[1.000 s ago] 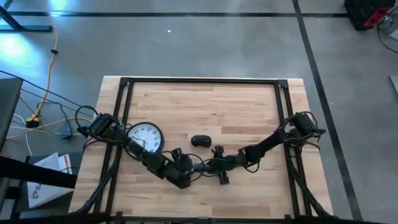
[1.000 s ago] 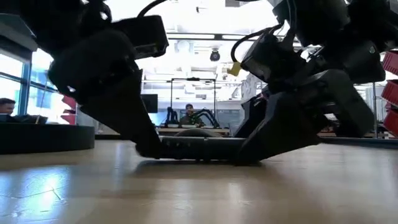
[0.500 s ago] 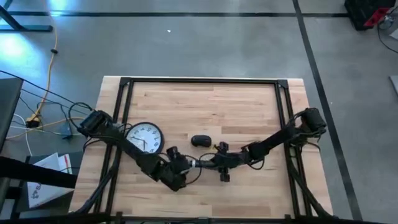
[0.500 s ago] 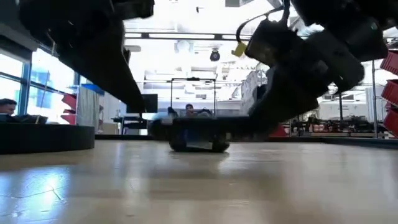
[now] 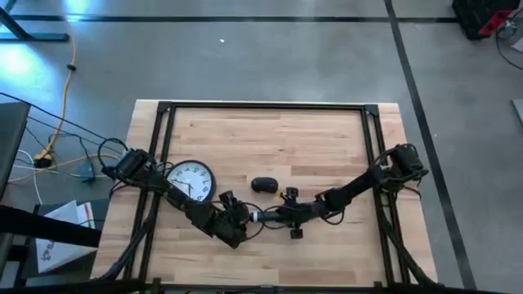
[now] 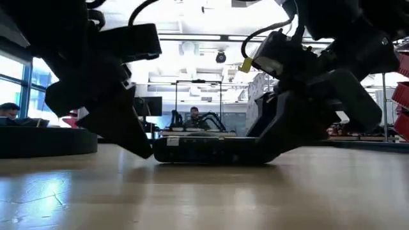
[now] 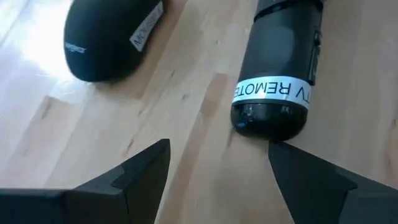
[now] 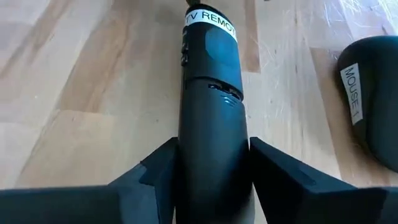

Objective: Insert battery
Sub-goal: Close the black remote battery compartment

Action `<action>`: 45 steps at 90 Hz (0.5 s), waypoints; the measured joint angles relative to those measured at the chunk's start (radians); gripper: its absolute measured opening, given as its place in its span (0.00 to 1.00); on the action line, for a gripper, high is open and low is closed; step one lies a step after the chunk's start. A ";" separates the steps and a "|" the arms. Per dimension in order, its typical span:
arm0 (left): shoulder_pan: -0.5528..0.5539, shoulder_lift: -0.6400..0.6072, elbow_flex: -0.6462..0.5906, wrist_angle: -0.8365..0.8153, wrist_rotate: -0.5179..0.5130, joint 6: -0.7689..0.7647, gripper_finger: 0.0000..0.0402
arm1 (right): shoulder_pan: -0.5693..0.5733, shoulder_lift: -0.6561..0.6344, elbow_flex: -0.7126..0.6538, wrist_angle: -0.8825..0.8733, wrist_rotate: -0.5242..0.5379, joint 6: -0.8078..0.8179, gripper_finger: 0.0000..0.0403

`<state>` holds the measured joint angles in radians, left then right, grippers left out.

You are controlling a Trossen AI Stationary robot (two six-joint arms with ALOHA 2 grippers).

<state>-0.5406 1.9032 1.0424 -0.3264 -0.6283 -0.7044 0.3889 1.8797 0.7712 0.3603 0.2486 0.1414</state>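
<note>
Here the right hand (image 8: 211,186) is clamped on the TV remote (image 8: 208,112), which lies flat on the counter (image 5: 310,139) and reaches forward from between its fingers. The left hand (image 7: 217,168) is spread apart, with the remote's labelled end just ahead of its fingertips. The mouse (image 7: 112,37) lies just beside both hands, the clock (image 5: 191,180) behind the left. No battery shows anywhere. Risk, as I judge it: if the left hand closes off-centre, the remote could twist in the right's grip or get shoved into the mouse
</note>
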 joint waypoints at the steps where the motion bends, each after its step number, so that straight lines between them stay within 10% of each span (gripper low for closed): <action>1: 0.000 0.001 0.000 0.003 0.001 0.000 0.64 | 0.000 0.000 0.000 0.000 -0.002 0.002 0.39; 45: 0.031 0.007 0.000 0.134 0.038 0.096 0.64 | 0.010 0.003 -0.002 0.042 -0.014 0.034 0.48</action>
<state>-0.5098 1.9106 1.0428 -0.1920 -0.5904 -0.6086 0.3992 1.8824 0.7696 0.4023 0.2348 0.1752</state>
